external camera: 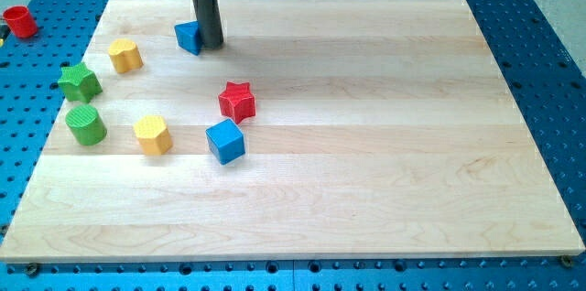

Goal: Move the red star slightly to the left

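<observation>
Near the top edge of a pale wooden board [366, 172], left of its middle, a dark rod was seen coming straight down, and my tip [211, 47] was set on the wood, touching or just beside the right side of a small blue block [188, 37] whose shape could not be made out fully. No claw was fitted to the rod, so nothing was held; only the blunt end was shown against that block.

The red star [237, 101] was placed left of the board's centre, well below the tip and apart from it. Just beneath the star, toward the bottom edge and slightly left, a blue cube [225, 140] was seen, near it but not clearly touching.

Along the left edge a loose group was laid out: a yellow block [124, 55] nearest the top-left corner, a green star [79, 81] below it at the very edge, a green cylinder [86, 124] lower still, and a second yellow block [153, 134] to that cylinder's right.

Off the board, beyond the top-left corner, a small red cup [19, 22] was stood on the blue perforated table [540, 16].
</observation>
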